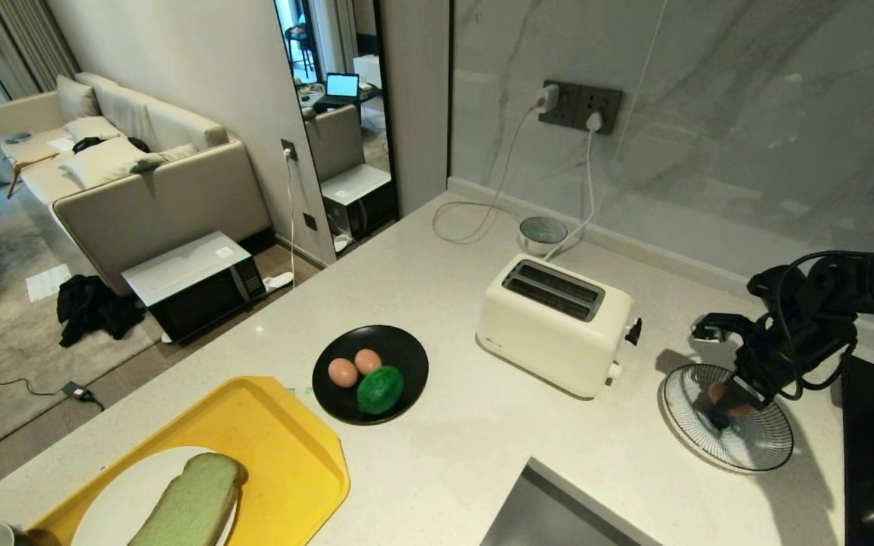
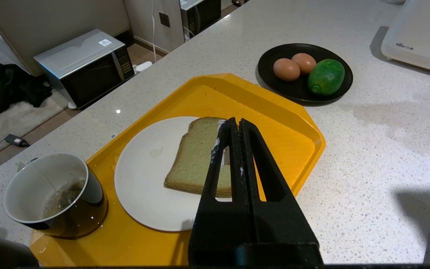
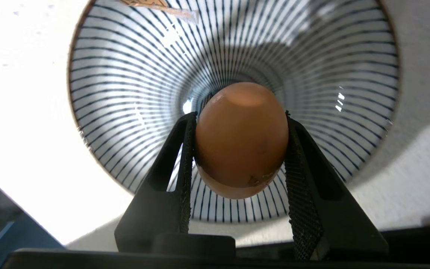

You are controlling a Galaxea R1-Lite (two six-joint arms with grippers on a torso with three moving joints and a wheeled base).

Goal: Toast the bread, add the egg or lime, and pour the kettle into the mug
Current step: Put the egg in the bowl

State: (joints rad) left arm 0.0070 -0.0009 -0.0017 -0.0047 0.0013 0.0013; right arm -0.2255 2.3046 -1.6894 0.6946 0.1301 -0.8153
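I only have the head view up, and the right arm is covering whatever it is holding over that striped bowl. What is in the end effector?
Observer: An egg, clamped between the right end effector fingers, directly above the striped bowl.
Operator: Is the bowl empty under it?
Observer: As far as the right wrist view shows, yes; nothing else lies in it, though the egg hides the centre.
Operator: And the left end effector? I cannot see it.
Observer: The left end effector is shut and empty, pointing toward the bread on the white plate.
Operator: Anything in the mug?
Observer: The mug on the yellow tray holds some liquid.
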